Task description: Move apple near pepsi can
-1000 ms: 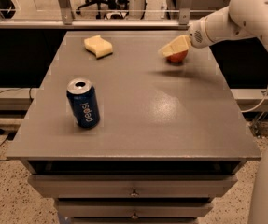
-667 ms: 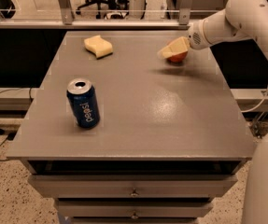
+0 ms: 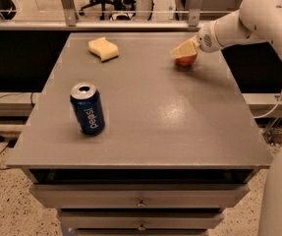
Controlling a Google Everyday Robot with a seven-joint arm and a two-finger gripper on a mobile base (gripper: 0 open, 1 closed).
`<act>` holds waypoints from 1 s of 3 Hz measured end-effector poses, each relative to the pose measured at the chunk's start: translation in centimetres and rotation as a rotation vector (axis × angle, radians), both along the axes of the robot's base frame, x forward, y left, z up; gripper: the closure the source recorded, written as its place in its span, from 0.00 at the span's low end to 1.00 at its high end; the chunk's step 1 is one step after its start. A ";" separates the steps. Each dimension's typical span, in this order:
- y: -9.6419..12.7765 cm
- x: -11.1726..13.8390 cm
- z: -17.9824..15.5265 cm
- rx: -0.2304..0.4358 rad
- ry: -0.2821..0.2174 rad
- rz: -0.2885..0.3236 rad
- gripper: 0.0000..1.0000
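Gripper (image 3: 183, 50) sat at the far right of the table (image 3: 145, 107), as the camera saw it, pressed down over the apple (image 3: 186, 61). Its pale end covered the top of the fruit, so only the red-orange lower part showed. Whether it had closed on the apple or only lay against it could not be told. The apple seemed to be resting on the table or just above it; no clear gap showed beneath. The white arm (image 3: 248, 16) reached in from the right edge of the view.

The can (image 3: 87, 109) stood upright near the front left of the table, well apart from the apple, with bare grey surface between them. A sponge (image 3: 103, 48) lay at the far left, away from both.

By my reading the task was at an early stage. The reach to the apple looked done, and the grasp was still being made. None of the carrying showed as done, since the apple was about as far from the can as the table allowed. What was left was a firm hold, a lift, a diagonal move toward the front left, and a set-down beside the can without tipping it.
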State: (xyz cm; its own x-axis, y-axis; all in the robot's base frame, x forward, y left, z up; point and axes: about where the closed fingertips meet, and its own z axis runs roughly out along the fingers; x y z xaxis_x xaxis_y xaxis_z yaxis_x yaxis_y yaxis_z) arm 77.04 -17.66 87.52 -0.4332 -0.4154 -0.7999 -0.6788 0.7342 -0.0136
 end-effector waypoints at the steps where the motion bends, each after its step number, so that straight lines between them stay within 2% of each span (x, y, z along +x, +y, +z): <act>1: 0.6 -1.1 0.6 -0.003 -0.019 0.041 0.62; 2: 1.5 -2.9 2.0 -0.002 -0.047 0.105 0.85; 3: 3.0 -6.1 4.5 0.002 -0.072 0.211 1.00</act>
